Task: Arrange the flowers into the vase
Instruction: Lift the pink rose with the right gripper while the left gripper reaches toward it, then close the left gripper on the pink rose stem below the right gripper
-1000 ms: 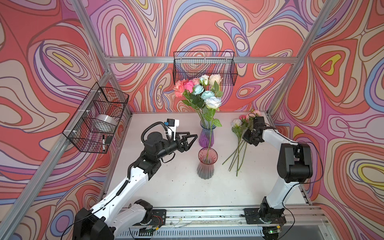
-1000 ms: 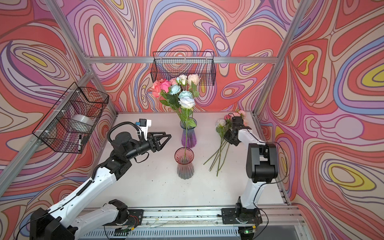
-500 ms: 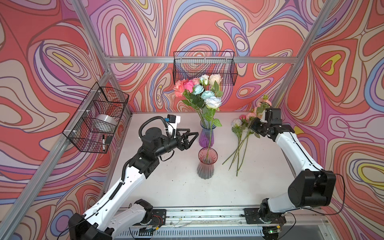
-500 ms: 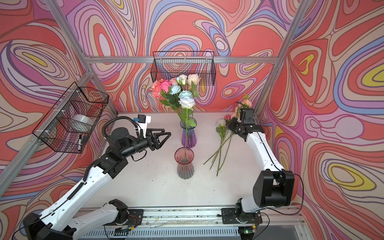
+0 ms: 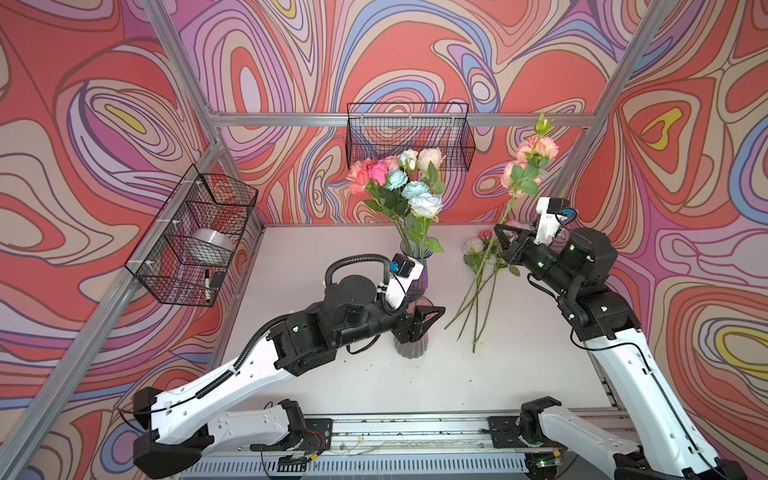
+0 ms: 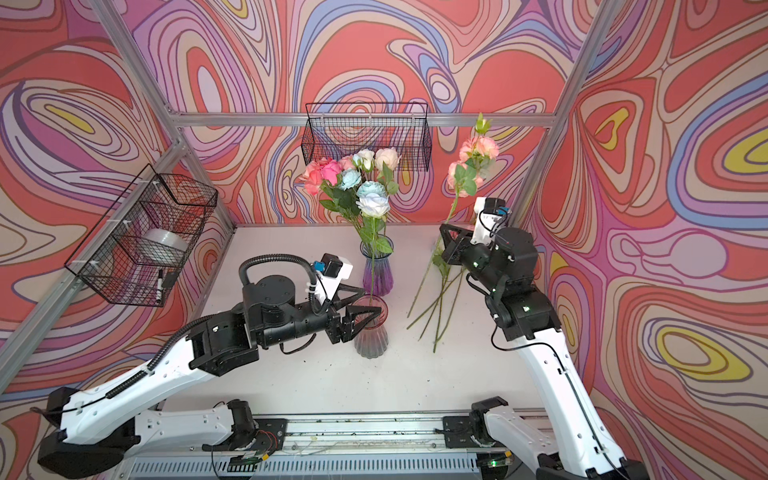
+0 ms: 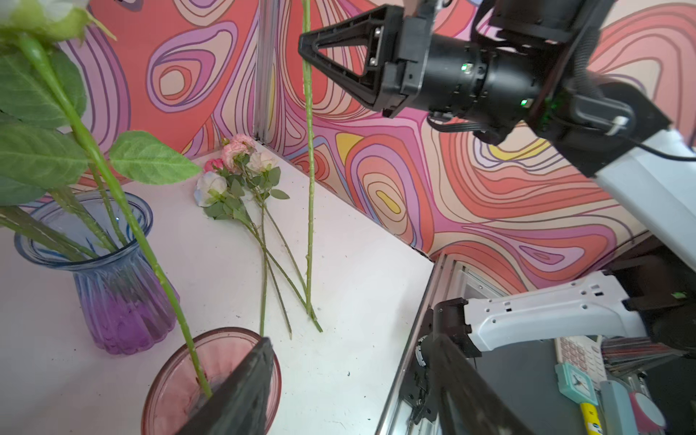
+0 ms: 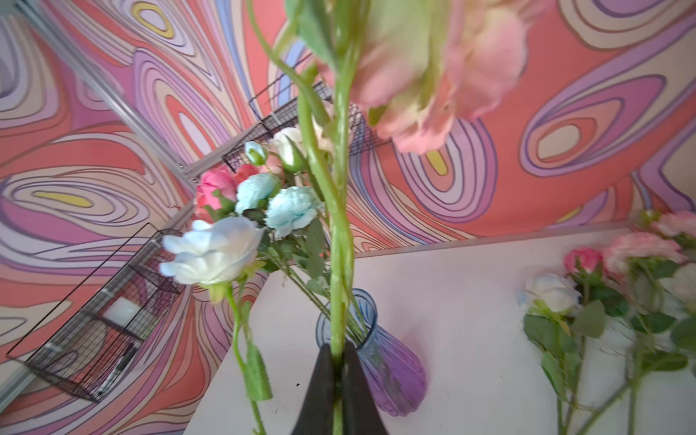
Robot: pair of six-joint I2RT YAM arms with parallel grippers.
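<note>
A pink flower point(image 6: 478, 149) is clamped, stem near upright, by the right gripper point(image 6: 444, 232); the purple vase point(image 6: 377, 274), probably the target, lies frame-left of it. The left gripper point(image 6: 370, 300) is spread wide.

Rose point(image 8: 341, 244): lower stem swallowed between the fingers of my right gripper point(image 8: 341, 350); pink heads just a blur, cropped at the frame edge.
Left finger point(image 7: 244, 384): dark, out-of-focus slab in my wrist view, base cut off.
Pink vase point(image 5: 409, 345): neck hidden behind my left gripper point(image 5: 435, 312) in a top view.
Wire basket point(image 5: 166, 266): pale roll point(image 5: 212, 245), pen-like thing point(image 5: 206, 286), too small to tell.
</note>
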